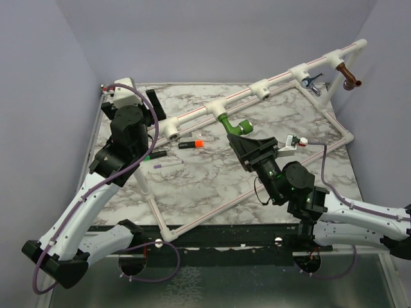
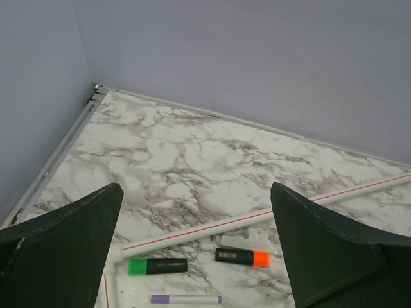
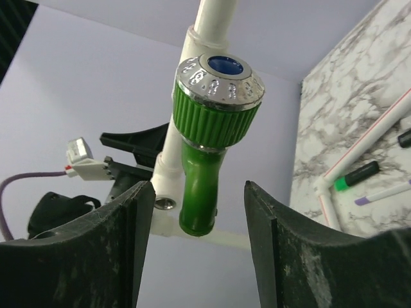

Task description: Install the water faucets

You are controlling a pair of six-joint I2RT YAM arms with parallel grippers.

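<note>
The left claw (image 2: 196, 192) is spread as wide as it goes, gripping nothing. Its two dark fingers (image 2: 70, 237) frame bare marble table (image 2: 173, 160). Far below its tips a white pipe (image 2: 257, 216) with a red line lies on the table. On the near side of that pipe sit a green-capped marker (image 2: 157, 265), an orange-capped marker (image 2: 243, 256) and a purple pen (image 2: 186, 299). None of these touches the claw.

To the right, the right claw (image 3: 198, 189) is partly open around the green faucet (image 3: 205, 147). One finger stands on each side of the spout, and a strip of wall shows in both gaps. It is gripping nothing. The faucet sits directly between the tips, seated in a white tee fitting (image 3: 168, 176) of the raised pipe rail (image 1: 257, 86).

The right wrist view alone shows the faucet's silvery cap with its blue centre above a ribbed green collar. It also shows the green-capped marker and purple pen off to the claw's right, down on the table.

Only the overhead view shows the rest of the rail. Well beyond the right claw, towards the far right, the chrome faucet (image 1: 313, 80) and the copper-brown faucet (image 1: 350, 78) hang from fittings. That view hides the gaps beside the fingers.
</note>
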